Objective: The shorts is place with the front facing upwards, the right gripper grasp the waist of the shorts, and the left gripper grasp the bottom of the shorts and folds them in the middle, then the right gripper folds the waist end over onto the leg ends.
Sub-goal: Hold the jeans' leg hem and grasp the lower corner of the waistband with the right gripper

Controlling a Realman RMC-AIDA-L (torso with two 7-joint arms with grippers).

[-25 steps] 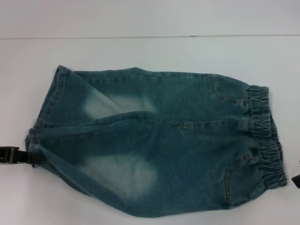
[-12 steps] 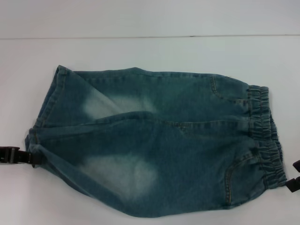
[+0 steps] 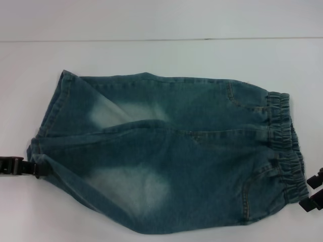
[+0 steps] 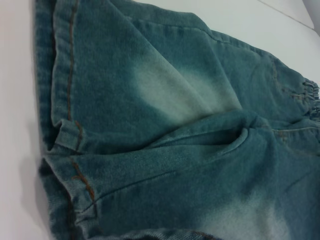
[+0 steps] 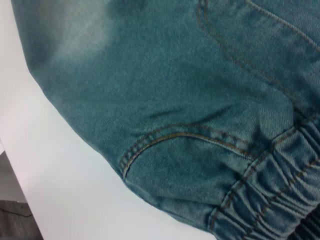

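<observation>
Blue denim shorts (image 3: 176, 151) lie flat, front up, on the white table (image 3: 151, 55). The elastic waist (image 3: 285, 146) is to the right and the leg ends (image 3: 50, 126) to the left. My left gripper (image 3: 30, 168) reaches in from the left edge and is shut on the hem of the near leg. At the near corner of the waist, my right gripper (image 3: 313, 191) is open, one black finger on each side of the corner. The left wrist view shows the leg hems (image 4: 70, 145) close up. The right wrist view shows a front pocket seam (image 5: 175, 137) and the gathered waistband (image 5: 280, 200).
Bare white table surrounds the shorts, with its far edge (image 3: 161, 39) running across the back. In the right wrist view the table's near edge and the darker floor (image 5: 12, 210) show beside the shorts.
My right gripper has come into view from the right and moved up to the near waist corner. The crease along the near leg has not changed. The left gripper has barely moved.
</observation>
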